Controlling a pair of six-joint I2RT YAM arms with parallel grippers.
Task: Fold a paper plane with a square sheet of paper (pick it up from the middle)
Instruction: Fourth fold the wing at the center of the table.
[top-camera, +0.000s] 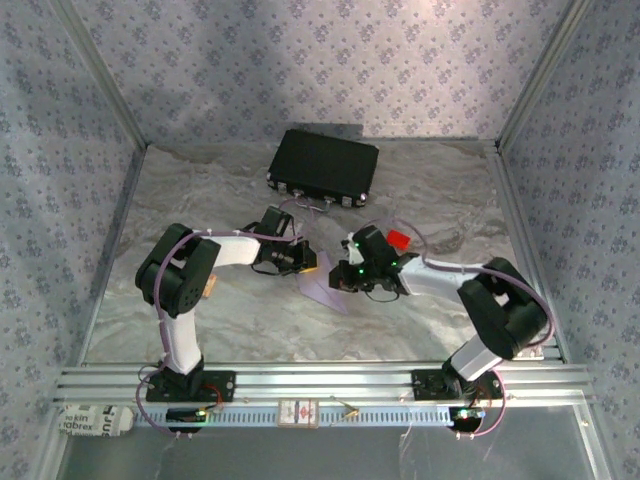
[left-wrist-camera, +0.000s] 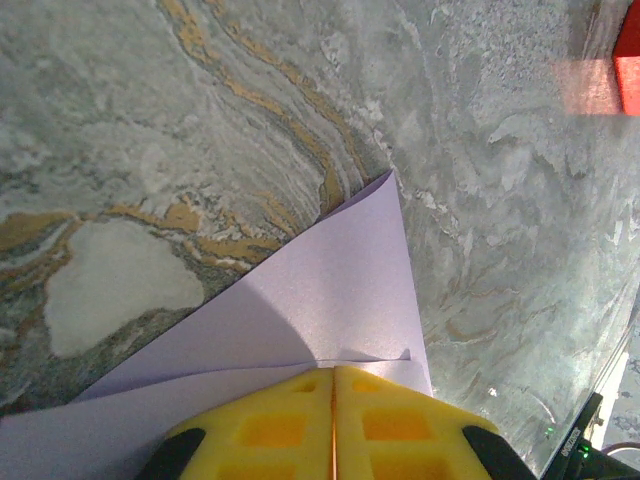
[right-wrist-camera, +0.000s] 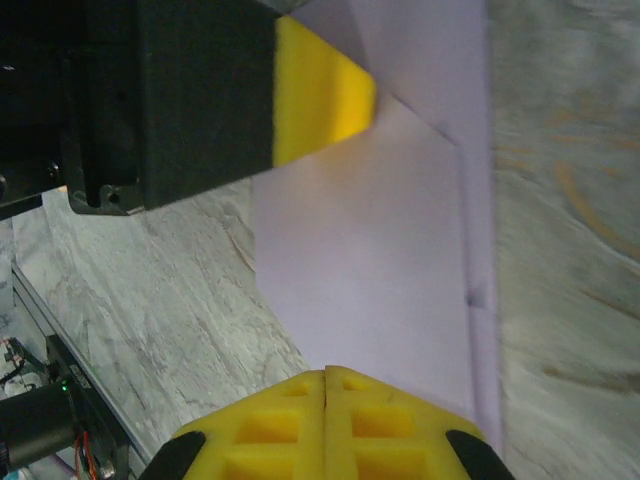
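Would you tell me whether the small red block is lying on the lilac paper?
No, the red block sits on the bare table, well apart from the paper.

Pale lilac sheet of paper (left-wrist-camera: 340, 290) — folded layers, tapering to point.

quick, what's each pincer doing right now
left pincer: closed, pinching the lilac paper
right pincer: closed, empty, moving above the same lilac paper

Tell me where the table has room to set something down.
Free: near table strip between paper and rail; far left corner beside the case; far right behind the red block. Crowded: the middle, where left gripper pinches the paper and right gripper moves above it, empty.
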